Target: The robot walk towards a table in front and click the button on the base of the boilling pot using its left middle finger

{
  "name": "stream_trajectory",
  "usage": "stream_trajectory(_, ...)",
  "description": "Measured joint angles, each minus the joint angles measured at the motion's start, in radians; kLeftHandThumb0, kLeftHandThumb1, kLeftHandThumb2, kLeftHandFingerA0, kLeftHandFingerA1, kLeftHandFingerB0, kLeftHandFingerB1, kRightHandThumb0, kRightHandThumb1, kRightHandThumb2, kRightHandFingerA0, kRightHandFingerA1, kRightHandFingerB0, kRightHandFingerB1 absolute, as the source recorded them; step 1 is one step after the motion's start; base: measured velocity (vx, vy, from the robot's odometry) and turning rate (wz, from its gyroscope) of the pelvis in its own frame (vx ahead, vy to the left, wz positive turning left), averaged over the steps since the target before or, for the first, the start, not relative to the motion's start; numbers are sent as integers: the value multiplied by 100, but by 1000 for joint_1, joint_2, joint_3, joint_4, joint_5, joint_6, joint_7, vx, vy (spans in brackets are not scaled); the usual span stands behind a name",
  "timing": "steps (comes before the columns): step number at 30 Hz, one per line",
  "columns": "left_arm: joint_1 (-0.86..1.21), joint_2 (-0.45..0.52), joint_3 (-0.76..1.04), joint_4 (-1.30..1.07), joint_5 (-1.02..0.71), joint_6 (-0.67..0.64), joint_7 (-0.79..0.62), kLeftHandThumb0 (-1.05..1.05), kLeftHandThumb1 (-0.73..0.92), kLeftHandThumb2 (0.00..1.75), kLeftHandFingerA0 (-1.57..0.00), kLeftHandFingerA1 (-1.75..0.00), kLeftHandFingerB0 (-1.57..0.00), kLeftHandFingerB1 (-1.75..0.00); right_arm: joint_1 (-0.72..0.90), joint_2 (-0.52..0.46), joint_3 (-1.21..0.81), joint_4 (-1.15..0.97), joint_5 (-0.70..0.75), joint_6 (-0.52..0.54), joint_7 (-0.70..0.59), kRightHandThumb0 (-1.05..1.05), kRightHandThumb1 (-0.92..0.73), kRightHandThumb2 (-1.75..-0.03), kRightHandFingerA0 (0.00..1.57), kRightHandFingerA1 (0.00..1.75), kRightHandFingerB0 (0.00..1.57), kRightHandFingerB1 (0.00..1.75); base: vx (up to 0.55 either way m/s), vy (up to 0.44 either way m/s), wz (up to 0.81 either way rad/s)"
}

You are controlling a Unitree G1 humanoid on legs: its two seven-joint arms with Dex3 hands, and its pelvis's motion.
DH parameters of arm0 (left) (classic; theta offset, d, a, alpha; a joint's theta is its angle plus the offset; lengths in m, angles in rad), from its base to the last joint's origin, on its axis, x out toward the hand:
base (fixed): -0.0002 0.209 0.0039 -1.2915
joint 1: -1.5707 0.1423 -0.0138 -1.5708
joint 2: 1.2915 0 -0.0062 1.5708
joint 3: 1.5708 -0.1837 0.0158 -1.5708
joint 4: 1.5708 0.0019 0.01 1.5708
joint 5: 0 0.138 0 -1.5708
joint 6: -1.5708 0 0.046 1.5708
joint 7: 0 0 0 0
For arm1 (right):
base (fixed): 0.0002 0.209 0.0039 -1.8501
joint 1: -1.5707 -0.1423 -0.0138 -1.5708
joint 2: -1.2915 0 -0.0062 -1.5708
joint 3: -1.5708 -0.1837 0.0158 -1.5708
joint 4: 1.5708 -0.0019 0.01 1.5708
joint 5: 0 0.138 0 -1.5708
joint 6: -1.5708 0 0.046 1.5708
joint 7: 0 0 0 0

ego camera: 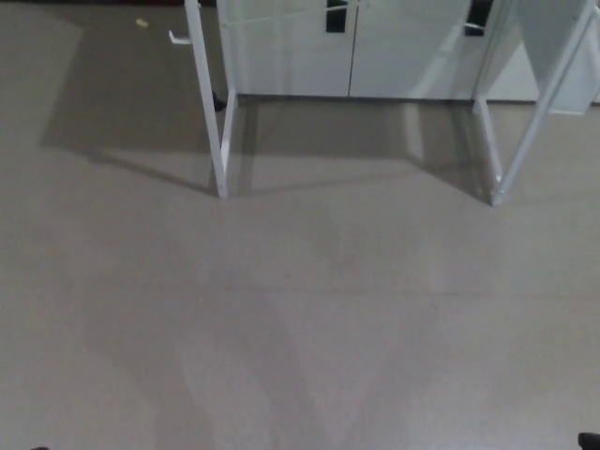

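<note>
Neither hand shows here, left or right, so there's no telling how the fingers sit. Outward from the robot it's all bare grey floor (300, 319), then the white legs of the worktop: the left leg (208, 112) and the right leg (506, 141), with pale cabinet doors (347, 56) behind them. The worktop's surface is above the frame, so the boiling pot and its button are out of sight. My read: this is the walking stage, the camera looking down at the floor ahead, and the press is a long way off.
</note>
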Motion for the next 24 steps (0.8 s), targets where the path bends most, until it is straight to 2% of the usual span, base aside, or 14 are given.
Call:
stream_trajectory(7, 15, 0, 0, -7, -2, -1, 0, 1, 61, 57, -48, -52, -34, -40, 1, -1, 8, 6, -6, -5, -3, -19, -53, -56, 57, 43, 38, 36, 279, -73, 8)
stream_trajectory(8, 15, -1, 0, -10, -2, -1, 0, 2, 60, 57, -48, -52, -34, -41, -2, 5, 13, 7, -8, -2, -3, -26, -46, -61, 53, 48, 36, 41, 223, -236, 19)
stream_trajectory(10, 6, -9, -3, -14, -3, -2, -2, 3, 60, 57, -47, -52, -34, -41, -6, -9, 9, 4, -8, -6, -5, -28, -46, -62, 54, 48, 37, 42, 211, -202, 46)
stream_trajectory(16, 15, -11, -4, -11, -3, -2, -9, 3, 58, 56, -47, -51, -32, -40, -6, -11, 16, 6, -15, -7, -9, -27, -47, -62, 53, 48, 37, 42, 177, -127, -2)
stream_trajectory(17, 18, -11, -4, -10, -3, -2, -10, 3, 57, 56, -46, -51, -32, -40, -4, -11, 17, 8, -16, -7, -9, -20, -53, -56, 58, 43, 39, 37, 98, -20, -7)
stream_trajectory(18, 19, -11, -4, -10, -3, -2, -10, 3, 37, 87, -39, -62, -25, -55, -3, -11, 18, 9, -18, -7, -9, -20, -53, -56, 58, 43, 39, 37, 134, 18, -10)
stream_trajectory(20, 21, -12, -4, -10, -3, -2, -9, 2, 37, 87, -39, -62, -25, -55, -1, -11, 19, 13, -20, -7, -10, -21, -54, -56, 58, 43, 38, 36, 108, 56, -2)
stream_trajectory(21, 22, -13, -4, -10, -3, -2, -9, 2, 38, 88, -39, -62, -26, -55, 1, -11, 21, 14, -21, -7, -10, -28, -47, -63, 54, 48, 36, 41, 156, 98, -4)
stream_trajectory(22, 24, -14, -4, -11, -3, -2, -9, 2, 38, 88, -39, -62, -26, -55, 3, -11, 23, 14, -23, -7, -11, -27, -47, -62, 54, 48, 36, 41, 196, 137, -4)
stream_trajectory(23, 26, -12, -5, -12, -3, -2, -9, 4, 58, 54, -51, -53, -36, -41, 5, -9, 25, 15, -25, -7, -11, -20, -54, -56, 59, 43, 39, 36, 255, 144, 42)
stream_trajectory(24, 27, -16, -7, -15, -3, -2, -8, 4, 58, 54, -51, -53, -36, -41, 8, -10, 28, 15, -26, -8, -12, -20, -54, -56, 59, 43, 39, 36, 206, 120, 17)
